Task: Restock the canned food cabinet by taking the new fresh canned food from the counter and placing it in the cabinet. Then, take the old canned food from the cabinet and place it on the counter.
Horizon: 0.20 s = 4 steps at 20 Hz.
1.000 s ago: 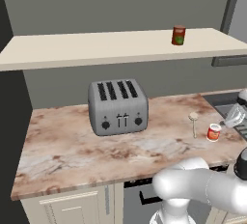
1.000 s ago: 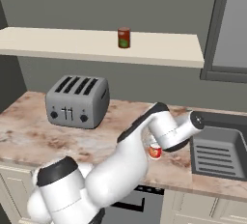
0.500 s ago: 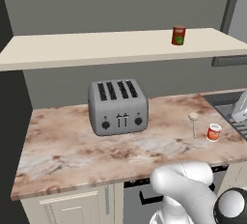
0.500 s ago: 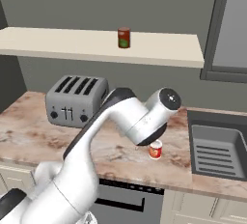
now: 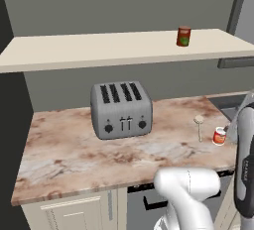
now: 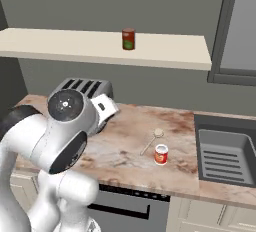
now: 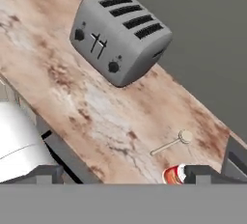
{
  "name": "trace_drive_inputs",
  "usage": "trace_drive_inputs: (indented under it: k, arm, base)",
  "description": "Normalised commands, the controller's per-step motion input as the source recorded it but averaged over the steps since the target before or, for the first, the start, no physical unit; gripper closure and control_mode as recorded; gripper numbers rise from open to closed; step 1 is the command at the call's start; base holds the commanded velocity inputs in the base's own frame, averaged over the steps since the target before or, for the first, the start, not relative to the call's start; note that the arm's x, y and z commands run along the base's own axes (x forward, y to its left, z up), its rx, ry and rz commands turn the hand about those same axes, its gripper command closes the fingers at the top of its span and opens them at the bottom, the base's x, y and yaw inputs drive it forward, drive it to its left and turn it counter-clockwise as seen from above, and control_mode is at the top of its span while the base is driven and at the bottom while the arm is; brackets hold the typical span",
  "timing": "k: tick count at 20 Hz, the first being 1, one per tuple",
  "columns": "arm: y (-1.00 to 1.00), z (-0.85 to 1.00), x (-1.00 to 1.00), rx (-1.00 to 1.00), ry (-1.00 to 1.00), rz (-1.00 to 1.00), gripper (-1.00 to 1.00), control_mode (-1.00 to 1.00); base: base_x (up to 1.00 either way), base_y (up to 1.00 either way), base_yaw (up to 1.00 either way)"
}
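Canned food is already swapped, judging by how things lie: the dark red-brown can with the green patch stands upright on the open shelf, toward its right end, and the bright red-orange can stands upright on the marbled counter, near the front edge and close to the sink. Both cans have their long axis vertical, and each stands alone.

Looking along the hand, the red-orange can sits low in the picture, just inside the right finger tip, while the left tip is far across from it. So the gripper is spread wide with nothing between its tips, and the can lies off to one side of its line, apart from it and free on the stone.

Just beside the can lies a small pale spoon-like utensil, its handle slanting across the counter, its round end pointing toward the back wall. Further left stands the grey four-slot toaster, well apart from both. The sink basin shows only its ribbed floor. To my eye both halves of the task look done, so nothing further needs grasping.
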Motion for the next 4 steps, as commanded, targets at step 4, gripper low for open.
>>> trace_drive_inputs:
  k: [4]
  arm:
    - [1.0,0.54,-1.0,-0.29,-0.21,0.0,-1.0,-1.0]
  base:
    - [0.0,0.0,0.0]
